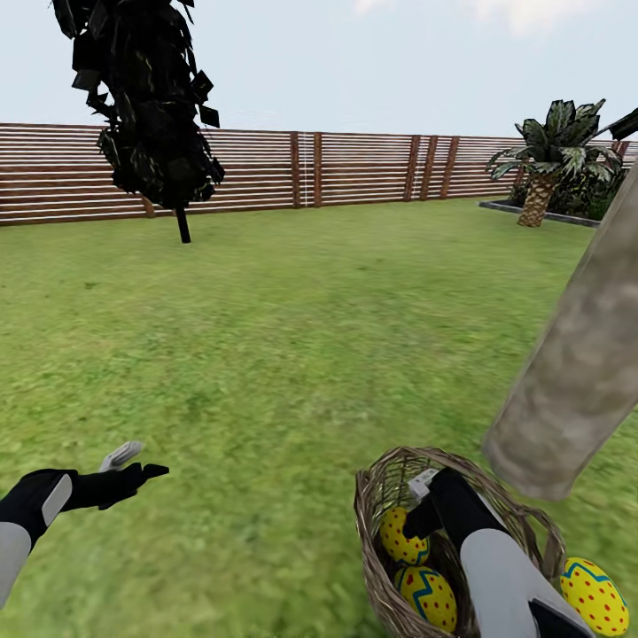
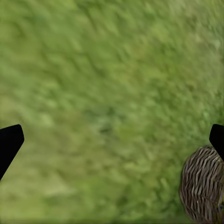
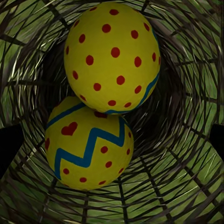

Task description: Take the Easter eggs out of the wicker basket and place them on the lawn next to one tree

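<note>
Right pincer [image 1: 424, 496] open inside wicker basket [image 1: 377, 496], above two Easter eggs [image 3: 112, 56]; third egg [image 1: 595, 595] out at 3 o'clock; next, close on one.

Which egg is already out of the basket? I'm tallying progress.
The egg lying on the grass beside the basket, near the trunk. The other two sit inside the basket.

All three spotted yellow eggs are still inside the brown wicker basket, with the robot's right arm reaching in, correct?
Not quite: two spotted yellow eggs remain in the brown wicker basket; the third lies on the grass beside it, the head view shows.
</note>
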Motion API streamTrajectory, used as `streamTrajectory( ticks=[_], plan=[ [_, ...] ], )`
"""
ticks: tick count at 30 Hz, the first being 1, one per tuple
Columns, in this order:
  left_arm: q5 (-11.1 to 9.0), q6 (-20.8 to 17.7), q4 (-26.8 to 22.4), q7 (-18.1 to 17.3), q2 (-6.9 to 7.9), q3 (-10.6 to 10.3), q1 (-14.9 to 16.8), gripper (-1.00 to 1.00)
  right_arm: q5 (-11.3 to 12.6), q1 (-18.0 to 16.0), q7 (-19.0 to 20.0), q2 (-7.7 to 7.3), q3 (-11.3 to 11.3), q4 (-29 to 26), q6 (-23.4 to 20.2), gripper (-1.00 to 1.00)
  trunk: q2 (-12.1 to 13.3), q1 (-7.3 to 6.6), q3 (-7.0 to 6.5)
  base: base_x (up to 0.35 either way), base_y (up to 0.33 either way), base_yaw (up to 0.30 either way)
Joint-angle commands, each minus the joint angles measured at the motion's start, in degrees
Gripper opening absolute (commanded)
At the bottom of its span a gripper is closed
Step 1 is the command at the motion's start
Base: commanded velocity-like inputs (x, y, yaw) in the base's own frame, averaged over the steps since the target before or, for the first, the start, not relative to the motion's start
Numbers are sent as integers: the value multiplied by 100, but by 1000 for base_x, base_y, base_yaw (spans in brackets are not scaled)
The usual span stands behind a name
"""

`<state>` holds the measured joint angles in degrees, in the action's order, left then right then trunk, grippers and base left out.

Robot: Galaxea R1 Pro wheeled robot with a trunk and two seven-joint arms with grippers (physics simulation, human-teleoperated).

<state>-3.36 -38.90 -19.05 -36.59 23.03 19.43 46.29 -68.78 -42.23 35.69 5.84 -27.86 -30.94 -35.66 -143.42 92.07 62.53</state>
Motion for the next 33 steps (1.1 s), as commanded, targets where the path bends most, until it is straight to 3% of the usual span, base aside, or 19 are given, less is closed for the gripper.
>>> streamTrajectory(
  ticks=[1, 5, 33],
  plan=[
    [-34, -48, 3, 3, 0, 17, 3, 100, -58, -5, 46, 7, -44, -12, -3, 100, -2, -1, 5, 0, 0, 0],
    [-34, -48, 1, 3, 0, 17, 3, 100, -32, -5, 36, 5, -44, -23, -24, 100, -2, -1, 5, 0, 0, 0],
    [-34, -50, -3, 3, 9, 17, 3, 100, -65, -5, 8, -4, -28, -19, -206, 100, -40, 71, 626, 0, 0, 0]
  ],
)
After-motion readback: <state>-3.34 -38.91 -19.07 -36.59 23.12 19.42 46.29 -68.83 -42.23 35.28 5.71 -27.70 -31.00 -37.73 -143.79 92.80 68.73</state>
